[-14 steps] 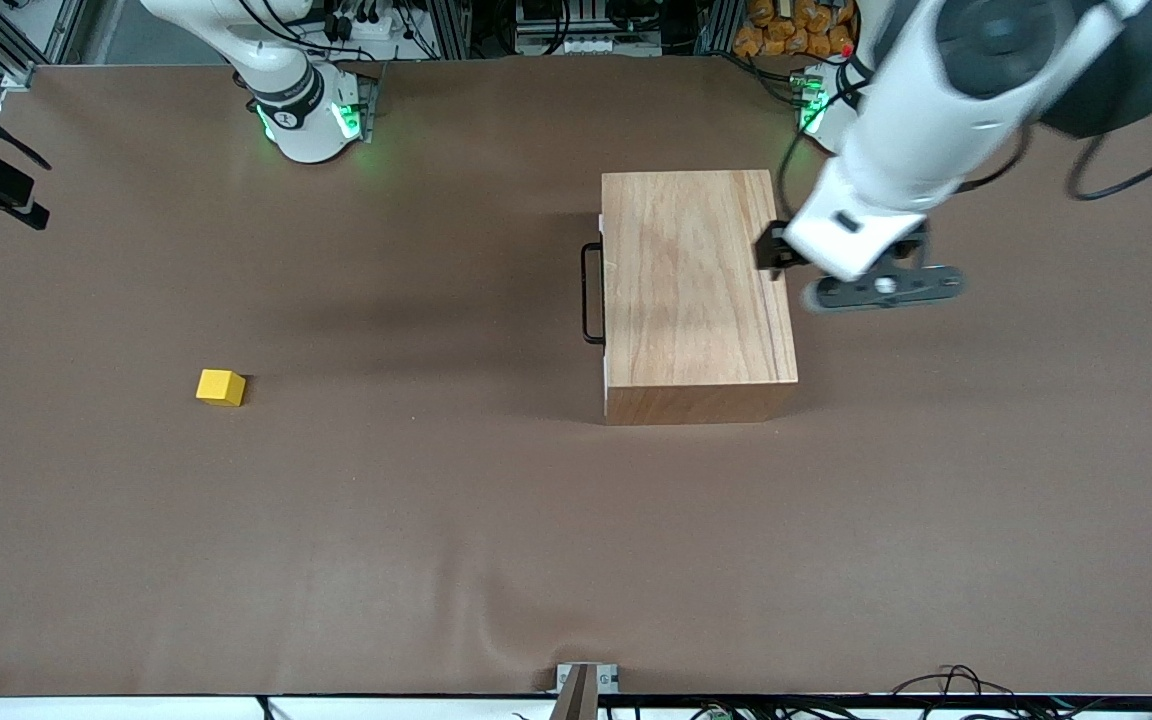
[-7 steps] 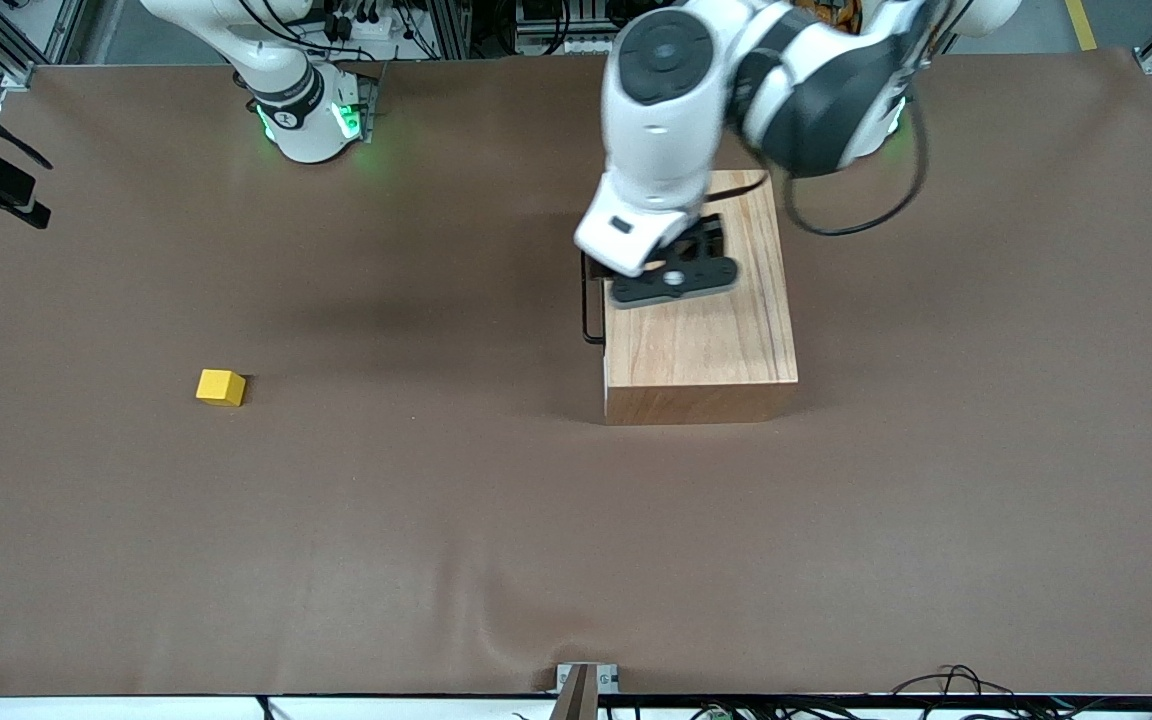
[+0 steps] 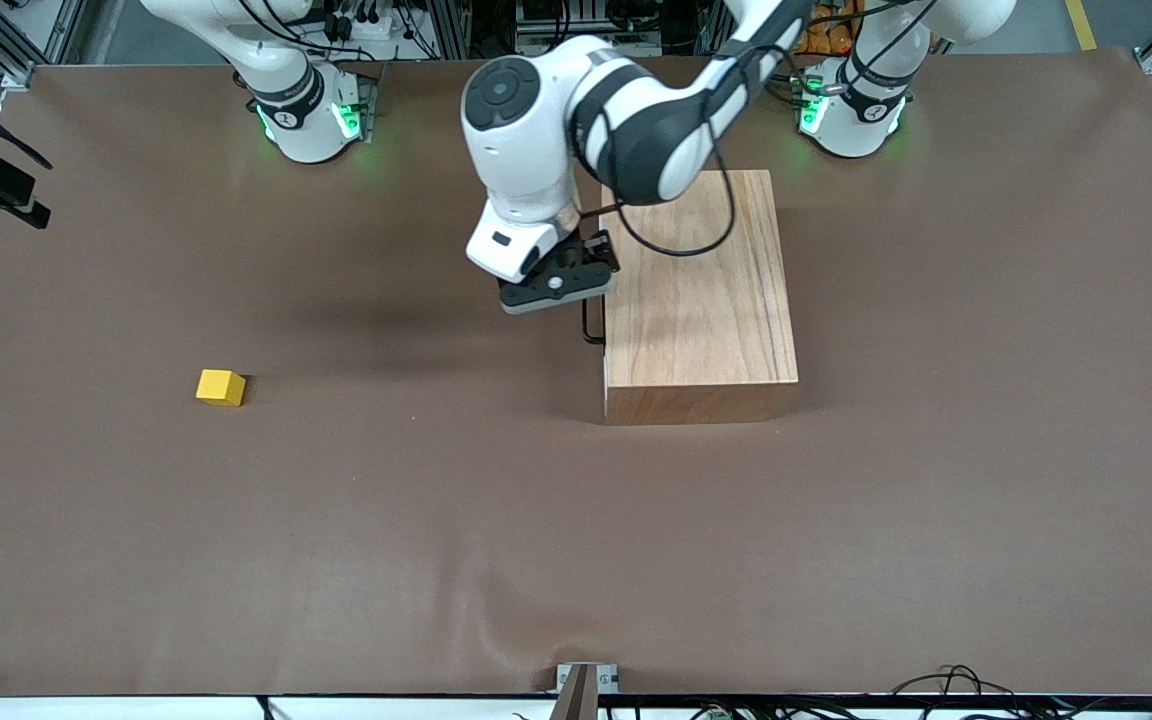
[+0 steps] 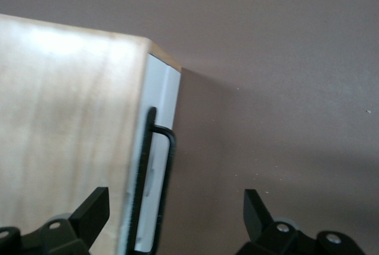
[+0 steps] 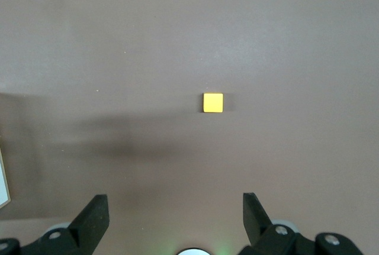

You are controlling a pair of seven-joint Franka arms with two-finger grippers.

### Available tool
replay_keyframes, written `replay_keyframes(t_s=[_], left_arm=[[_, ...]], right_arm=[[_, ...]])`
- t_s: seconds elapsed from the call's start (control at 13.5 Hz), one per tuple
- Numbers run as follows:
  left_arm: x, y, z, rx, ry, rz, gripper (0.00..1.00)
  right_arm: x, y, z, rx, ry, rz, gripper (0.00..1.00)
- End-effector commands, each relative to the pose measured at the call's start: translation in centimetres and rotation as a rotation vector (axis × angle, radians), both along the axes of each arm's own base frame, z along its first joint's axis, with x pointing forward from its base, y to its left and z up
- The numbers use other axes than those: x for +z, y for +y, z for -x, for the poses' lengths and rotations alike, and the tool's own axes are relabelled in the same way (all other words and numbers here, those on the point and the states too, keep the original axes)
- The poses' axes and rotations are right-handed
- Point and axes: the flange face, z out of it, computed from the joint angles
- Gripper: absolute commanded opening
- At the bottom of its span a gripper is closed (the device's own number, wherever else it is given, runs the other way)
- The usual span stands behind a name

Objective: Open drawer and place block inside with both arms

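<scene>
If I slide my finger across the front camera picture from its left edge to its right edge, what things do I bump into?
Yellow block → left gripper, open over the table in front of the drawer → black handle → wooden box.

White arms (image 3: 526,130), black joints, green-lit bases (image 3: 308,118).

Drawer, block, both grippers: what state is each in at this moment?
drawer: shut, white front flush with the wooden box.
block: on the table, untouched.
left gripper: jaws open, over the drawer handle, not yet gripping.
right gripper: jaws open, empty, high over the block.
</scene>
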Motion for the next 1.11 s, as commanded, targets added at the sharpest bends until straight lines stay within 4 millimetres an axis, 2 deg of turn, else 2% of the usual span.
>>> replay_keyframes(t_s=[0.0,0.07,0.44,0.89,1.04], left_arm=[[-1.1,-1.1,-0.4,0.02,-0.048,-0.004,1.0],[-2.0,-1.7,0.3,0.009,-0.046,-0.017,1.0],[-7.7,-2.0,0.6,0.0,0.001,-0.089,1.0],[-9.9,-1.8,1.0,-0.007,0.032,-0.132,1.0],[-10.9,-2.4,2.0,-0.025,0.038,-0.148,1.0]], right_arm=[[0.5,-0.2,0.0,-0.009,0.002,0.013,1.0],[0.5,-0.2,0.0,-0.01,0.002,0.013,1.0],[0.3,-0.3,0.0,-0.012,0.008,0.013,1.0],[0.1,-0.3,0.1,-0.012,0.02,0.014,1.0],[0.1,-0.4,0.1,-0.013,0.02,0.014,1.0]])
